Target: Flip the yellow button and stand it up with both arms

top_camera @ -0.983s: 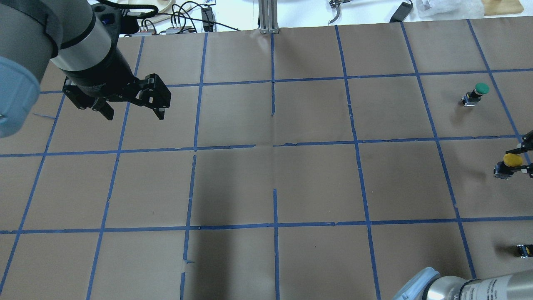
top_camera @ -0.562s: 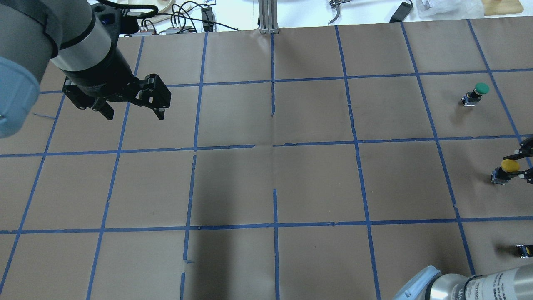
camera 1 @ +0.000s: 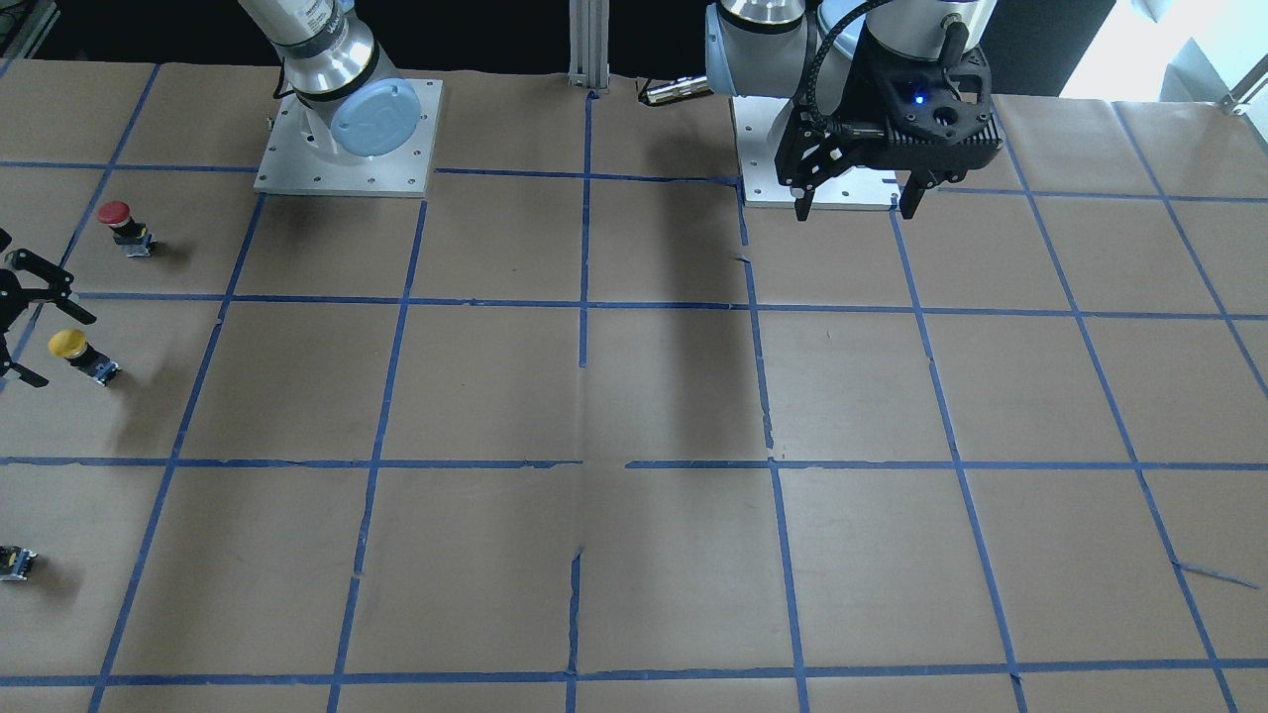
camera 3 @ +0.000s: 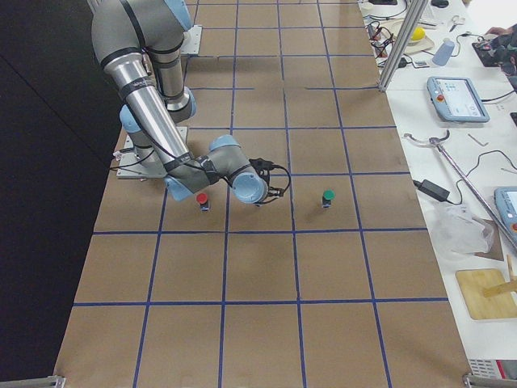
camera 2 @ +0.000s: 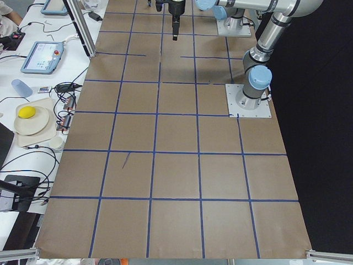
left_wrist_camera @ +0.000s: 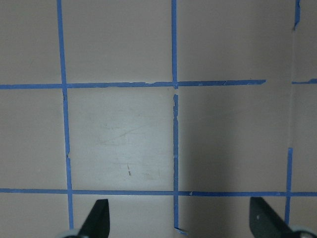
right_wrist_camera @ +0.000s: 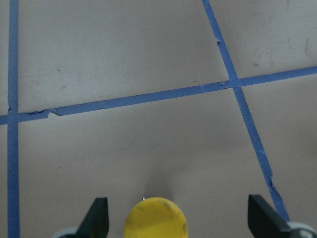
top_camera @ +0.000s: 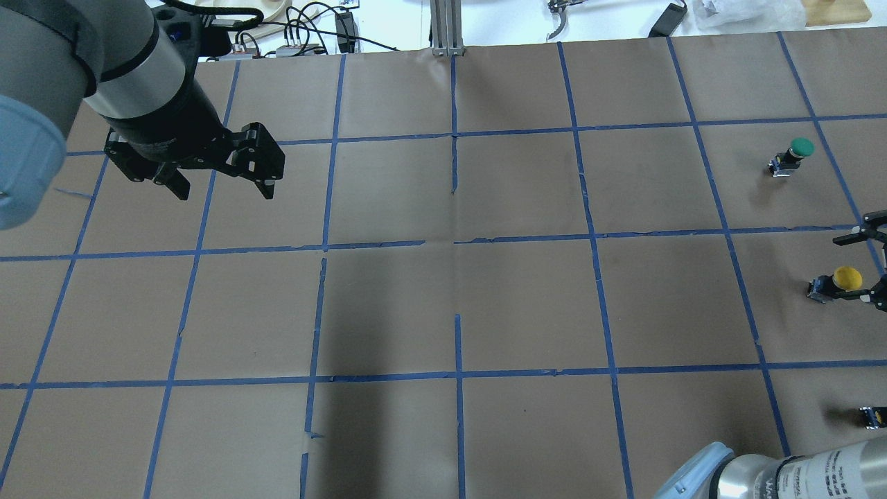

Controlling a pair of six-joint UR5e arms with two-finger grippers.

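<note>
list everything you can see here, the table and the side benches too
yellow button: 1, yellow cap on a dark base, robot's right end of the table
red button: 1, red cap, same end, nearer the robot
green button: 1, green cap, same end, farther out
table: 1, brown paper with a blue tape grid
plate: 1, beige, side bench, holds something yellow
wooden board: 1, tan, other side bench
left gripper: 1, black, open, above the table's left side
right gripper: 1, black, open, fingers either side of the yellow button
</note>
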